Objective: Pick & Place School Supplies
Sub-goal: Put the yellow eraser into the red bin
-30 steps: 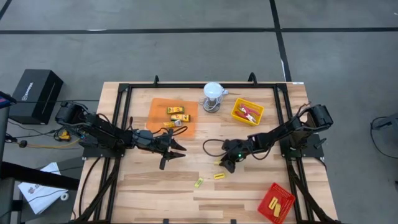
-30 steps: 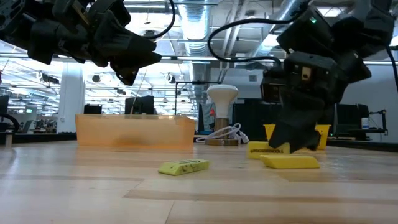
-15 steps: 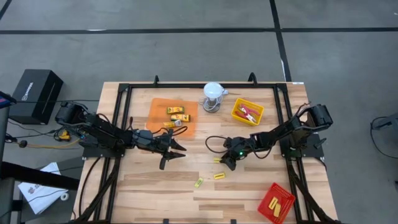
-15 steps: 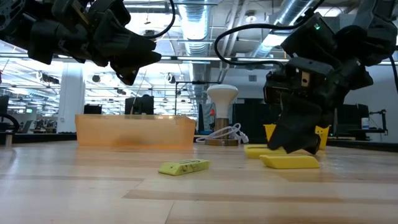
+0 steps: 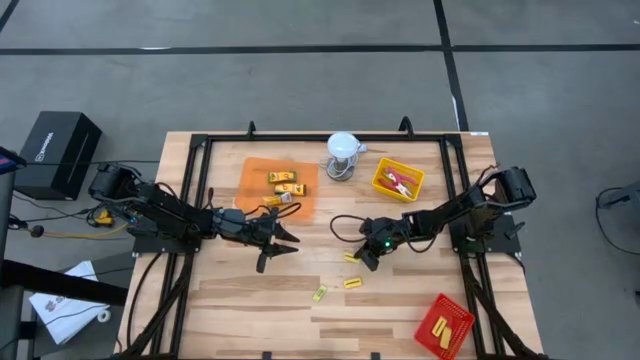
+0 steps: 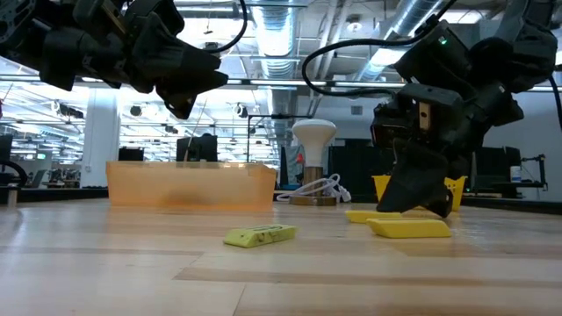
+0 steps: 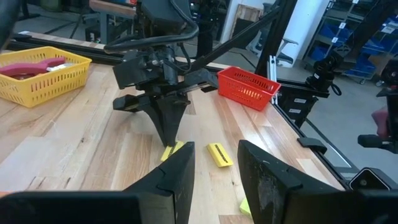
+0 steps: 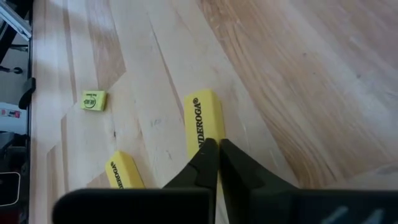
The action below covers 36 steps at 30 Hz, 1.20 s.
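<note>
Three small yellow bars lie loose on the wooden table [image 5: 400, 300], near its middle and toward the front edge. The one under the right gripper [image 5: 362, 262] is a yellow eraser [image 8: 202, 121] with dark lettering along its top face (the letters run lengthwise). A second eraser [image 8: 122, 172] of the same kind lies just beside it, and a small yellow block [image 8: 93, 100] with a dark mark sits farther off toward the front edge.

The right gripper hangs low over the lettered eraser, its two dark fingers pressed together so that only a thin slit shows between the tips. The tips sit at the near end of the eraser; whether they touch it cannot be told.

The left gripper [image 5: 281, 238] hovers above the table beside the orange tray [image 5: 305, 199], its fingers spread and holding nothing. That tray, near the back edge, holds a few yellow packets [image 5: 283, 178] with dark labels. A yellow basket [image 5: 385, 187] near the back right holds red-handled scissors [image 5: 403, 181]. A red basket [image 5: 432, 318] at the front right corner holds more yellow pieces.
</note>
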Tool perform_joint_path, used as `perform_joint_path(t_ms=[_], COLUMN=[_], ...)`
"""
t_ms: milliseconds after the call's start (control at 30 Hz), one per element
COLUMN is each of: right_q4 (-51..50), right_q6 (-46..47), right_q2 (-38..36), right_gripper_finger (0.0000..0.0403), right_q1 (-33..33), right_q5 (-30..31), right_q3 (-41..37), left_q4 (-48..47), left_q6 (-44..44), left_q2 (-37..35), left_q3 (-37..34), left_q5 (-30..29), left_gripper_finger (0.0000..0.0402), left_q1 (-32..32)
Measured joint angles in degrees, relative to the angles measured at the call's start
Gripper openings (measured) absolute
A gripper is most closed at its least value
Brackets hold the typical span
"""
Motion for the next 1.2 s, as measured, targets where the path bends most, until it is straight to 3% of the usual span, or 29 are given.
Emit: perform_joint_path(t_ms=[133, 300, 633, 800, 1200], right_q4=[0.39, 0.66, 1.81, 6.14, 6.62], right_q6=[-0.95, -8.55, -8.89, -6.62, -5.33], right_q2=[-0.49, -4.00, -5.17, -2.53, -0.33], right_gripper_finger=[0.0001, 0.0008, 0.0116, 0.0145, 0.0130], right_q1=[-0.06, -0.74, -1.55, -0.04, 0.44], right_q5=[0.94, 3.09, 0.56, -1.53, -2.65], right_q3=[0.23, 1.14, 1.49, 1.60, 1.66], left_q4=[0.08, 0.08, 0.04, 0.02, -0.06], left_q6=[0.37, 1.33, 1.31, 1.31, 0.90], left_q2=[0.00, 0.00, 0.00, 0.00, 0.00], left_q3=[0.00, 0.00, 0.00, 0.00, 0.00], left_q5=[0.00, 0.00, 0.01, 0.00, 0.02], left_gripper_finger=[0.0117, 0.0117, 0.0117, 0.0117, 0.0117], left_q1=[0.00, 0.11, 0.11, 0.11, 0.11])
